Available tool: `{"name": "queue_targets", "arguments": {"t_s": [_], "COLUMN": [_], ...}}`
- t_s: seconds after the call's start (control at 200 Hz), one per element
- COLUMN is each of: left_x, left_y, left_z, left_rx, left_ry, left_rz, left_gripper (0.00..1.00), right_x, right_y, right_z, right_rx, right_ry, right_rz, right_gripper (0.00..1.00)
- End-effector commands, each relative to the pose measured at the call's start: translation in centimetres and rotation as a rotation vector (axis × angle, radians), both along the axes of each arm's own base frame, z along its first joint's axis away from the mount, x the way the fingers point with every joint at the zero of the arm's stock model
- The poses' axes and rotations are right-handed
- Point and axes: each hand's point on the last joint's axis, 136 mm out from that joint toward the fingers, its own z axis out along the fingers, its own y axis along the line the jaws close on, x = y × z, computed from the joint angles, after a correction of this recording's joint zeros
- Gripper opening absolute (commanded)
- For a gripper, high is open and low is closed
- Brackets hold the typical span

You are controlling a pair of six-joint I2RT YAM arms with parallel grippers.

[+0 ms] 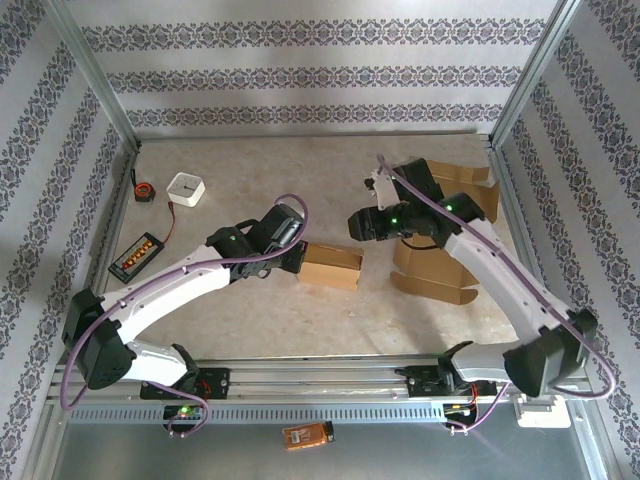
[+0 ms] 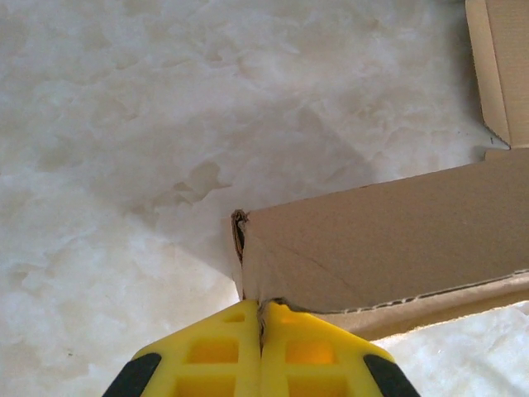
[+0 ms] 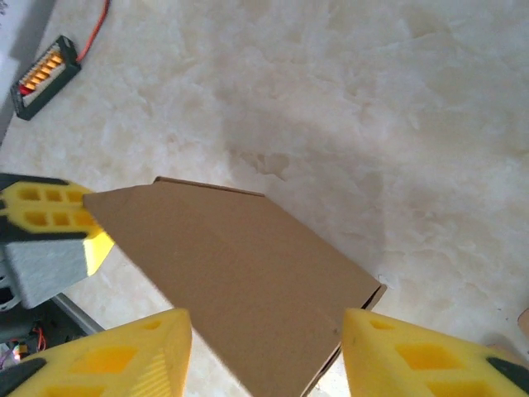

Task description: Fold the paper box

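- Closest, the yellow plastic fingers (image 2: 215, 351) of the left gripper (image 2: 261, 308) are pressed fully together. Their tips touch the near bottom corner of the brown cardboard box (image 2: 380, 240). Whether any cardboard is pinched between them cannot be told.
- Over the same box hangs the right gripper (image 3: 264, 331). Its yellow fingers (image 3: 413, 356) are roughly half apart, one on either side of the box's end, not clamped on it.
- From above, the box lies near the middle of the pale marbled table (image 1: 260, 170), between the two grippers.
- To its right lies partly folded cardboard.
- Far left sit a white square block (image 1: 186, 188) and a black tray of orange cells (image 1: 137, 254).
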Motion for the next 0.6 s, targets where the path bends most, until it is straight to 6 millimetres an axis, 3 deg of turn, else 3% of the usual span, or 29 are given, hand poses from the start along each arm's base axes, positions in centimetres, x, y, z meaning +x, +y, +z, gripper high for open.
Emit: {"name": "queue_targets", "arguments": {"t_s": [0.0,0.225,0.315,0.395,0.5,0.595], "left_x": [-1.7,-1.3,-1.1,-1.1,-1.1,-1.1], "left_y": [0.5,0.4,0.7,1.1,1.6,1.3], "left_z": [-1.5,-3.2,-4.2,-5.1,-5.7,-5.3], "left_rx": [0.046,0.079,0.107,0.142,0.170,0.144], "left_ry": [0.090,0.115,0.120,0.136,0.149,0.144], "left_rz": [-0.008,0.009,0.020,0.032,0.053,0.050], "left_gripper": [0.01,0.01,0.00,0.00,0.00,0.00], "right_x": [-1.3,-5.5,-5.5,-4.3,-2.6,-1.6], "right_y": [-1.0,-1.3,-1.1,-1.7,-2.0,-1.7], "right_z": [-0.4,-3.5,-4.6,-5.5,-6.2,-6.4], "right_rx": [-0.008,-0.045,-0.077,-0.128,-0.179,-0.188], "right_ry": [-0.038,-0.008,-0.041,-0.055,-0.076,-0.097], "right_rz": [-0.008,0.011,0.010,-0.047,-0.098,-0.108], "right_gripper": [0.58,0.82,0.84,0.80,0.61,0.53]}}
